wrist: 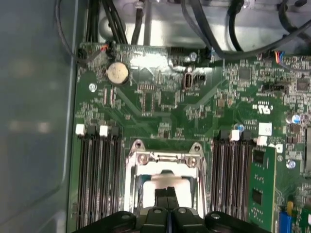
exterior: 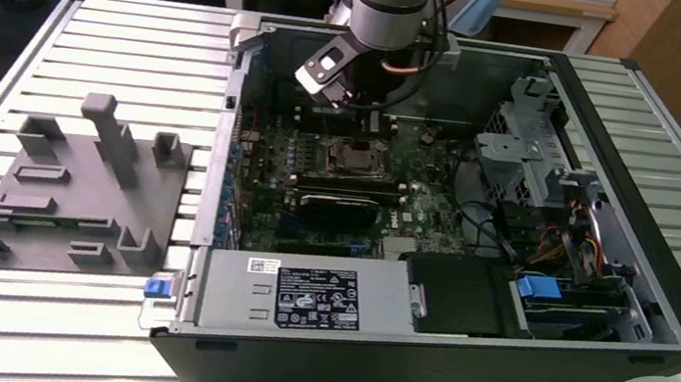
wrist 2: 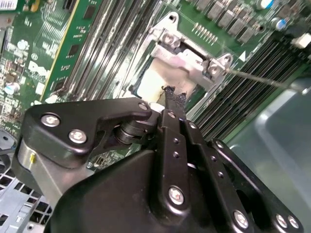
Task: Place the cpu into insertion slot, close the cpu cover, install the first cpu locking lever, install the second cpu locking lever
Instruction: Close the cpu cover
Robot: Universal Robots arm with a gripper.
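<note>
In both wrist views my gripper (wrist: pixel 168 193) (wrist 2: pixel 170 93) is shut, its two black fingertips pressed together with nothing seen between them. It hovers just over the insertion slot (wrist: pixel 165 177) on the green board. The cpu (wrist: pixel 158 180) (wrist 2: pixel 154 80) lies in the slot, its silvery top showing. The cpu cover (wrist: pixel 167 158) (wrist 2: pixel 187 59), a silvery frame, lies around it. A thin metal locking lever (wrist 2: pixel 260 78) sticks out sideways from the socket's corner. In the exterior view the arm (exterior: pixel 385 4) reaches down into the open case above the insertion slot (exterior: pixel 352 158).
Long black memory slots (wrist: pixel 99 179) (wrist: pixel 233 174) flank the socket on both sides. A green circuit card sits beside the memory slots, and cables (wrist: pixel 228 43) hang near the case wall. A grey fixture (exterior: pixel 76 196) stands at the exterior view's left, outside the case.
</note>
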